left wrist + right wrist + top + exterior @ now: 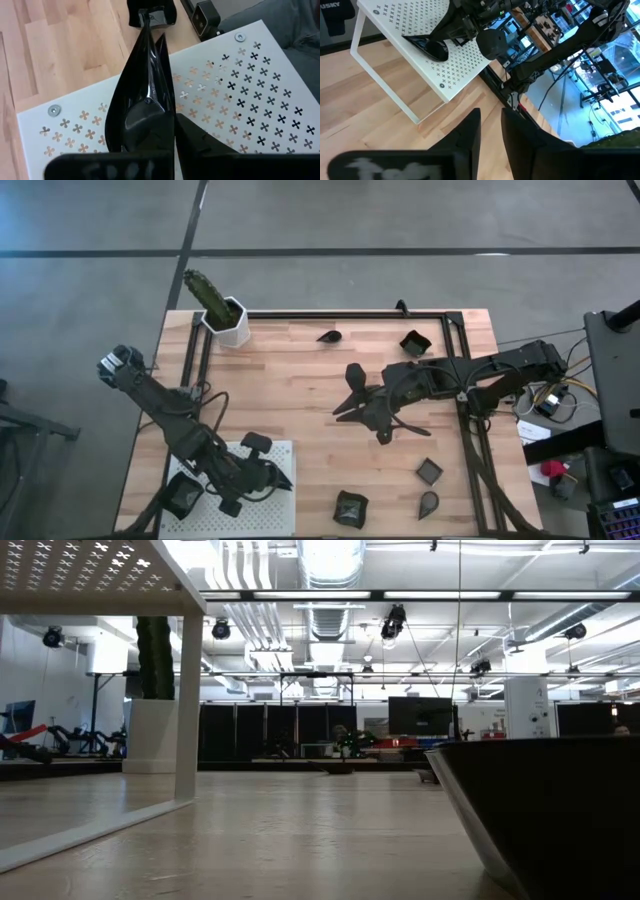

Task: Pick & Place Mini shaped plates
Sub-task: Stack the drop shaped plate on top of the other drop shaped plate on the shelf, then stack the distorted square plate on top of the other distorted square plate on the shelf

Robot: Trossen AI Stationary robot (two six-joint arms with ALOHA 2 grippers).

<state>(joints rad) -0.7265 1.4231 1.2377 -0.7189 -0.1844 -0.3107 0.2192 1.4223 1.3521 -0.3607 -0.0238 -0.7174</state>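
My left gripper [272,476] is over the white perforated board [285,520] at the table's near left, shut on a glossy black teardrop-shaped mini plate [142,95]. My right gripper [340,412] hangs above the middle of the table, its fingers [470,130] a narrow gap apart with nothing between them. Other mini plates lie flat on the wood: a teardrop [329,336] and a square one [414,343] at the far side, a square one [429,471], a teardrop [428,502] and a wavy one [350,508] at the near side. Another dark dish [183,495] sits at the board's left end. My left gripper pinches the teardrop plate by its wide rounded end [137,132] between its two fingers. The fingers slant down toward the table's right and lie along the plate. The plate stands on edge, its pointed tip [145,20] away from the gripper. Whether its lower rim [427,50] touches the board, I cannot tell.
A white hexagonal pot with a green cactus [225,315] stands at the far left corner. A black frame rail [470,440] runs along the table's right side. The board stands raised on legs [188,700]. One dark dish [560,810] fills the low view's right.
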